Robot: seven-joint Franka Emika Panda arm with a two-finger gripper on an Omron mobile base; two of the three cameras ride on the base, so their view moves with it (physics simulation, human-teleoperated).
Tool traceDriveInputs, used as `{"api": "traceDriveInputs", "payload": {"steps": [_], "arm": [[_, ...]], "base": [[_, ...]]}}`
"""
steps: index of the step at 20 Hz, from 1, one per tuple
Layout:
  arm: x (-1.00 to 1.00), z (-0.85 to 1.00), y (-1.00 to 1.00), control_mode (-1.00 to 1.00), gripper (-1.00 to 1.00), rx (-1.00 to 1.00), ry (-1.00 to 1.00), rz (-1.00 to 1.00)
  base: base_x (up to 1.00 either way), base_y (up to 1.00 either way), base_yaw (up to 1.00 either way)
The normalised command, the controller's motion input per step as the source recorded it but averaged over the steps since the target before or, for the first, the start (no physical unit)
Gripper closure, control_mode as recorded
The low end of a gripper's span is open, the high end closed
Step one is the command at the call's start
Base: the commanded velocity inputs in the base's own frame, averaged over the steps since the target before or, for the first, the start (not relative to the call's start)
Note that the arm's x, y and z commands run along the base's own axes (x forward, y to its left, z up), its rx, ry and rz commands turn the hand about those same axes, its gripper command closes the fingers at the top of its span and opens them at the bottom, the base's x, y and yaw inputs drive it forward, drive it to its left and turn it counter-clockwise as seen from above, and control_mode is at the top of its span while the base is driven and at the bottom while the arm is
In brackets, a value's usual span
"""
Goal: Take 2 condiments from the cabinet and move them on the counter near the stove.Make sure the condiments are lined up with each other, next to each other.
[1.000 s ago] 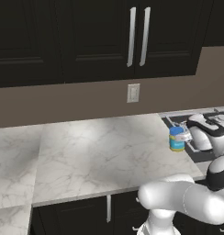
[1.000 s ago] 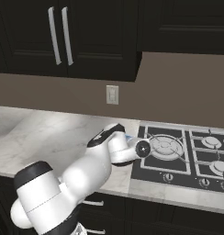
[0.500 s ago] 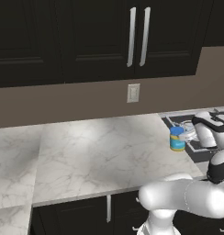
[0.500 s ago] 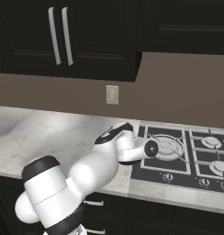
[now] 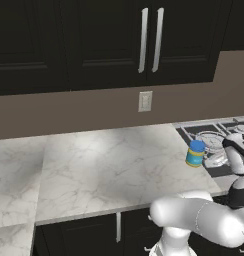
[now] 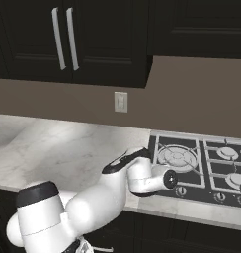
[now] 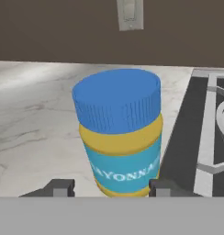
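— Where is the arm?

— It rises from the base low in both base views, bends at a fat white elbow, and reaches forward and low. In the right base view the forearm ends in a dark-capped wrist lying roughly level.

— And the gripper [image 7: 109,188]?

— The hand view looks along it. Two small dark fingertips [image 7: 58,187] stand at the bottom, well apart, one to each side. The jaws are spread wide.

— Do the tips press on anything?

— Cannot tell; only their top edges are visible.

— How is the hand turned?

— Level, pointing forward.
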Motion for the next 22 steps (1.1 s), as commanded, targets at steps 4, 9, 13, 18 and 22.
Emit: {"api": "traceDriveInputs", "payload": {"steps": [4,9,13,18,22], "arm": [[-0.43,0.28,-0.08,-1.0,-1.0,0.0,0.0,-0.05],[-0.15,0.66,-0.06,-1.0,-1.0,-0.01,0.0,-0.03],[-0.34,0.73,-0.07,-1.0,-1.0,-0.03,0.1,-0.07],[-0.6,0.46,0.07,-1.0,-1.0,0.0,0.1,-0.17],[-0.57,0.54,0.33,-1.0,-1.0,0.0,0.0,-0.23]], "base": [[0.0,0.0,0.0],[0.0,0.0,0.0],[0.0,0.0,0.0],[0.0,0.0,0.0],[0.0,0.0,0.0]]}}
